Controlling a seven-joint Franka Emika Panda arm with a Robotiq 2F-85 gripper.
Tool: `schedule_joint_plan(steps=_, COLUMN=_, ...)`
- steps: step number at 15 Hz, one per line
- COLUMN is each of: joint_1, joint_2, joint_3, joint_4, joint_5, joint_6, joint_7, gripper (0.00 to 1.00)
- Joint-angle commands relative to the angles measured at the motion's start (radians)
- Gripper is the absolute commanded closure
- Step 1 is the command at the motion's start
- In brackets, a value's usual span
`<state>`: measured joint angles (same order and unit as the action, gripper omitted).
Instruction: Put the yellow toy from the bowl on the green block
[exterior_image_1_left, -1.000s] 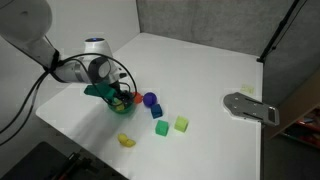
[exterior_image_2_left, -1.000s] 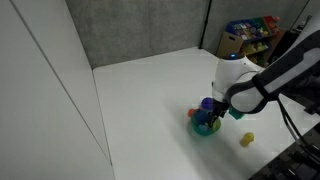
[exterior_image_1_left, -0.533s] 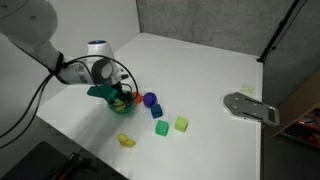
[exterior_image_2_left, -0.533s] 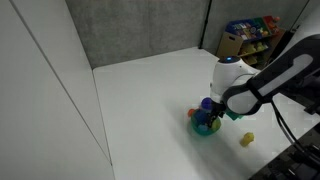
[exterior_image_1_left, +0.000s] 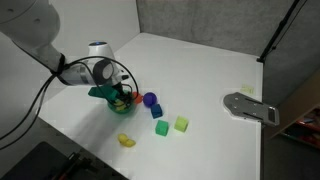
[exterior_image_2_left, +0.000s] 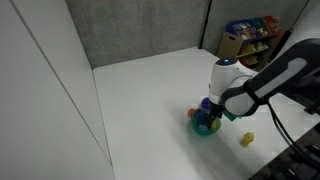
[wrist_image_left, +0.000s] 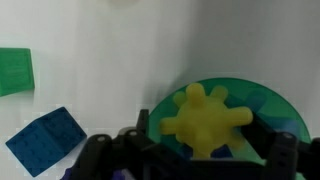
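The yellow toy (wrist_image_left: 205, 118), a spiky star, lies in the teal bowl (wrist_image_left: 272, 102) in the wrist view. My gripper (wrist_image_left: 203, 142) is open and low over the bowl, with one finger on each side of the toy and a small gap showing at the left finger. The green block (wrist_image_left: 14, 72) sits on the table at the far left of the wrist view. In both exterior views the gripper (exterior_image_1_left: 121, 97) (exterior_image_2_left: 210, 114) covers the bowl (exterior_image_1_left: 113, 105) (exterior_image_2_left: 204, 130) and the toy is partly hidden. The green block (exterior_image_1_left: 160, 128) stands apart from the bowl.
A blue block (wrist_image_left: 45, 140) lies beside the bowl, and a lime cube (exterior_image_1_left: 181, 124) stands next to the green block. A rounded yellow lump (exterior_image_1_left: 126, 141) (exterior_image_2_left: 246, 139) lies near the table edge. A grey flat object (exterior_image_1_left: 250, 107) lies far off on the table.
The arm has shifted only slightly, with the gripper staying at the bowl. No object has moved.
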<state>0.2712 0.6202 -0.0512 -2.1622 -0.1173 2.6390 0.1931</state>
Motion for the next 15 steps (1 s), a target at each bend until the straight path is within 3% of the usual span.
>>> schedule_joint_plan(steps=1, joint_1=0.014, joint_2=0.009, joint_3=-0.013, joint_4=0.022, joint_5=-0.028, joint_6=-0.007, joint_7=0.036, gripper=0.37)
schedule_joint_plan(steps=3, joint_1=0.015, joint_2=0.002, joint_3=-0.017, joint_4=0.021, joint_5=-0.030, joint_6=-0.009, joint_7=0.037, gripper=0.53)
schedule_joint_plan(steps=8, joint_1=0.013, joint_2=-0.085, joint_3=-0.021, joint_4=-0.005, joint_5=-0.033, joint_6=-0.043, joint_7=0.031, gripper=0.62)
schedule_joint_plan(steps=11, joint_1=0.008, joint_2=-0.165, joint_3=-0.020, joint_4=-0.017, joint_5=-0.040, joint_6=-0.081, joint_7=0.032, gripper=0.75)
schedule_joint_plan(steps=15, joint_1=-0.022, joint_2=-0.260, joint_3=-0.011, joint_4=0.009, joint_5=-0.048, joint_6=-0.167, joint_7=0.030, gripper=0.79)
